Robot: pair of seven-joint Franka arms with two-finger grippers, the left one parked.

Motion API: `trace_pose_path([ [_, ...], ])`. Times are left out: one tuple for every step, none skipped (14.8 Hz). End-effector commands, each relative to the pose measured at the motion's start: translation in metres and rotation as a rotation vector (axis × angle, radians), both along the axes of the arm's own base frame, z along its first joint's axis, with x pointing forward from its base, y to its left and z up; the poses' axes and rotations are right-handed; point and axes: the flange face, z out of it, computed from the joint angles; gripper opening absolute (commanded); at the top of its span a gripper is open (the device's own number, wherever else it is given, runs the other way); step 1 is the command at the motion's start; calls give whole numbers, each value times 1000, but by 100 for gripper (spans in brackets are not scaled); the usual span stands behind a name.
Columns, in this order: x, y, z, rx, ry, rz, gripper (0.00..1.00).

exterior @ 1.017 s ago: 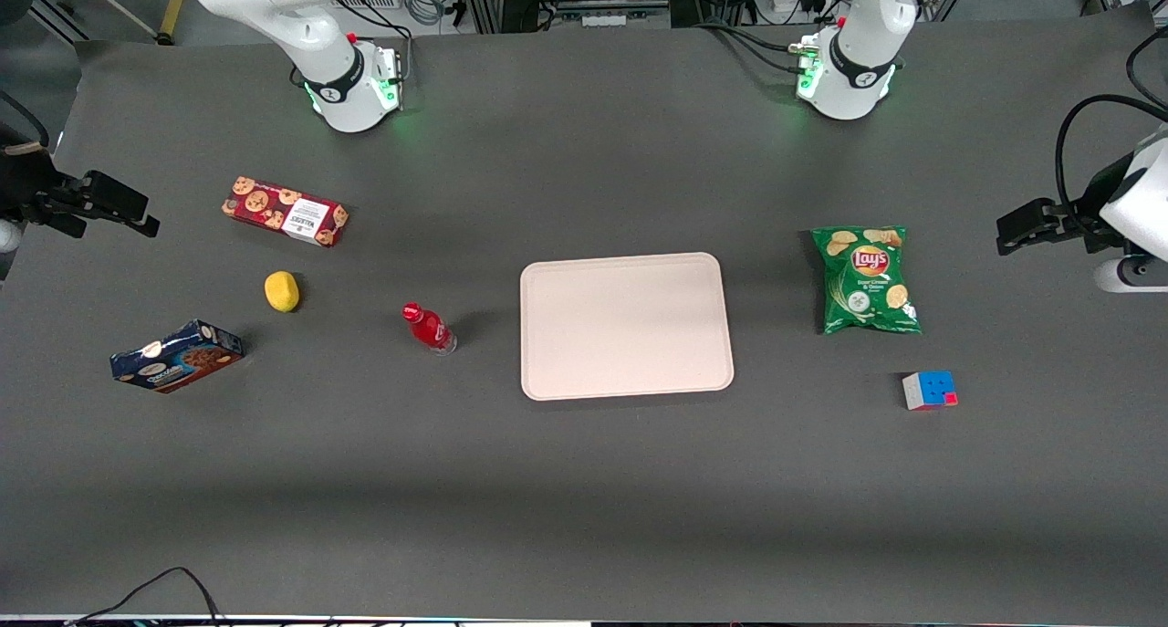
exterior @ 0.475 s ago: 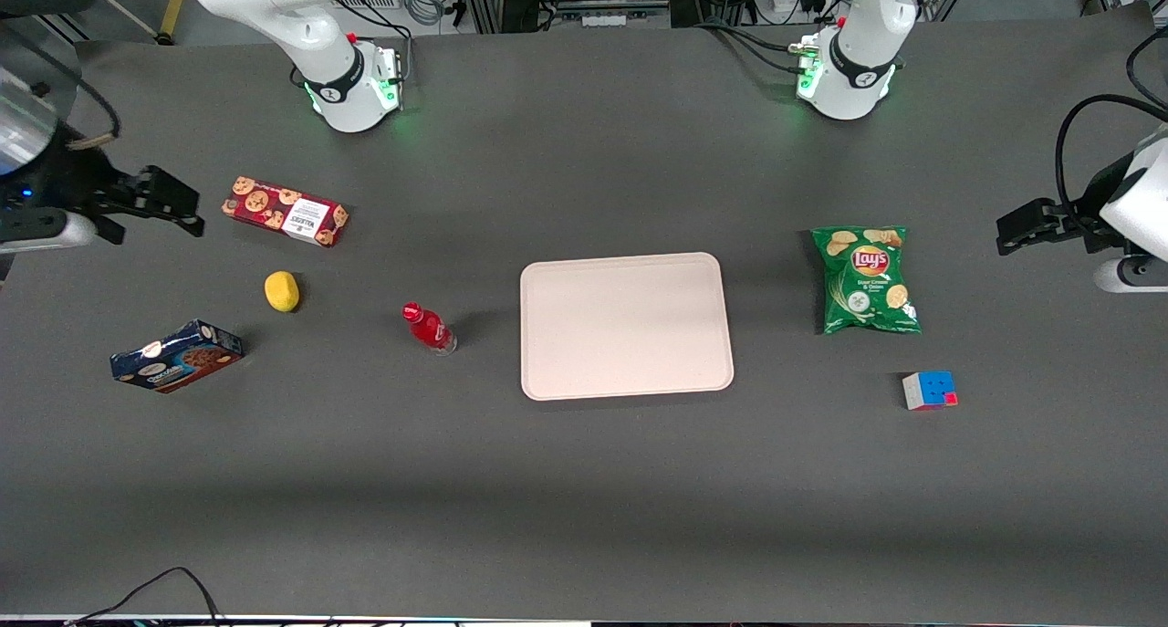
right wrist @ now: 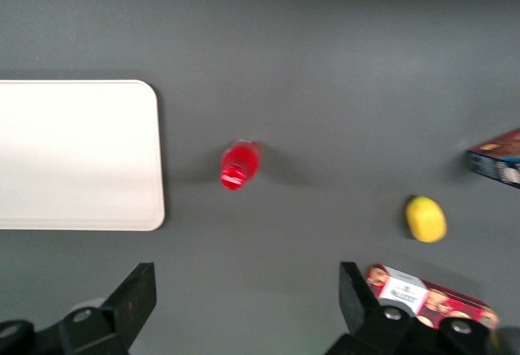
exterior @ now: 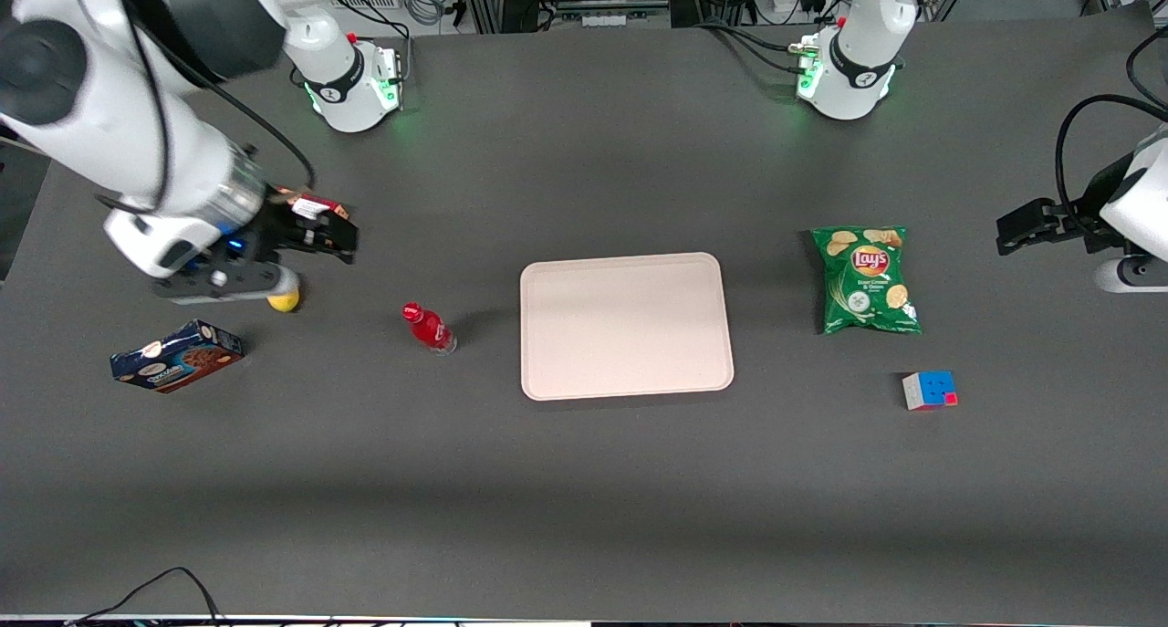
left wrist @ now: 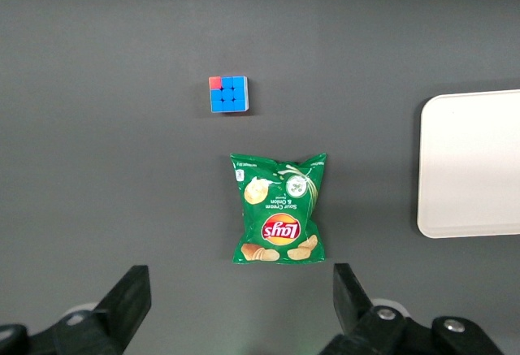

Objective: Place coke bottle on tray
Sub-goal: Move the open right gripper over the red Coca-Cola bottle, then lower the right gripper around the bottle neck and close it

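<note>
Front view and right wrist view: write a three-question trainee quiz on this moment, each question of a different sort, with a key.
1. True or false: the coke bottle already stands on the tray.
2. Multiple choice: the gripper is
A. shut on the bottle
B. open, above the red cookie box, holding nothing
C. open over the chip bag
3. Fill in: the small yellow object lies between the red cookie box and the ____ snack box.

Key: 1. False; it stands upright on the table, beside the tray and apart from it. 2. B. 3. Blue.
</note>
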Motion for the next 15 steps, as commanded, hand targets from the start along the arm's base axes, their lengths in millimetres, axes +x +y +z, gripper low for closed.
trace_pose_path([
  [14,36,-51,-13,31,-6,100],
  [13,40,-67,-13,30,-2,100],
  [10,40,-83,-26,31,4,100],
  [8,40,-97,-42,27,12,100],
  [7,40,-109,-42,25,14,100],
  [5,40,-124,-40,22,16,100],
  [2,39,-140,-39,14,18,100],
  [-3,39,-154,-36,4,22,100],
  [-6,39,-166,-31,-6,22,100],
  [-10,38,-177,-27,-15,20,100],
  [-14,39,-188,-23,-23,7,100],
  [-17,40,-197,-16,-34,9,100],
  [-20,40,-204,-13,-41,10,100],
  [-22,39,-212,-12,-41,12,100],
  [-23,38,-217,-23,-47,21,100],
])
